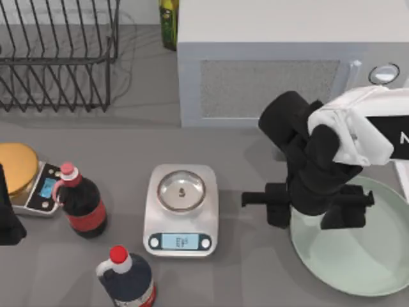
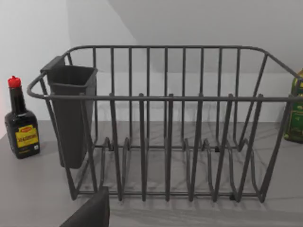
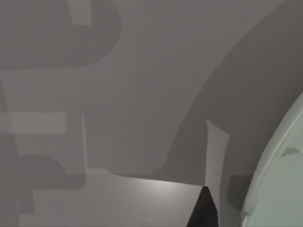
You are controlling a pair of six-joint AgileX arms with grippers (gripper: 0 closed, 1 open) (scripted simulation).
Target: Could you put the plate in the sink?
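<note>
The pale mint-green plate (image 1: 364, 262) lies flat on the grey counter at the front right. Its raised rim (image 3: 279, 175) also shows in the right wrist view. My right gripper (image 1: 312, 216) hangs over the plate's left edge, pointing down, open. One finger stands outside the rim and the other over the plate, and one dark fingertip (image 3: 203, 210) shows just off the rim. A thin sliver of the sink (image 1: 403, 182) with its white rim lies at the right edge. My left gripper (image 1: 7, 220) is parked at the far left.
A grey-white microwave (image 1: 275, 77) stands behind the right arm. A steel-dish kitchen scale (image 1: 181, 208) sits mid-table, with two dark red-capped bottles (image 1: 80, 204) (image 1: 128, 281) to its left. A wire dish rack (image 2: 165, 123) stands back left, a sauce bottle (image 2: 21, 125) beside it.
</note>
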